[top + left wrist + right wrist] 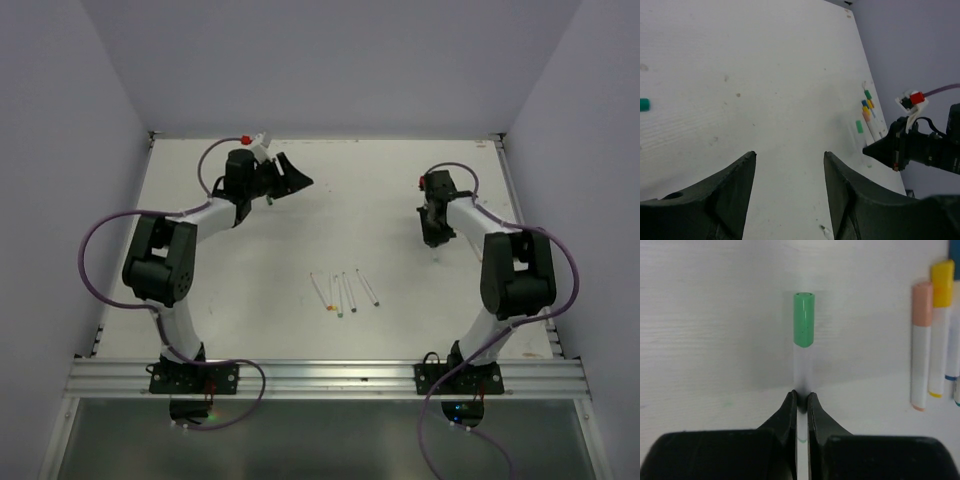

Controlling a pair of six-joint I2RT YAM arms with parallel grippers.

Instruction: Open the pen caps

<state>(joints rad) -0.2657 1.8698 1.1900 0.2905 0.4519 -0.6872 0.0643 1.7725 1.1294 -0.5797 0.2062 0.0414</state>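
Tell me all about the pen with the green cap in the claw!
It is a slim white pen with a smooth, plastic-looking barrel and a short green cap on its far end. The right claw is shut on the barrel, which points straight away from it. Other pens lie apart to one side. Whether it rests on the table is unclear.
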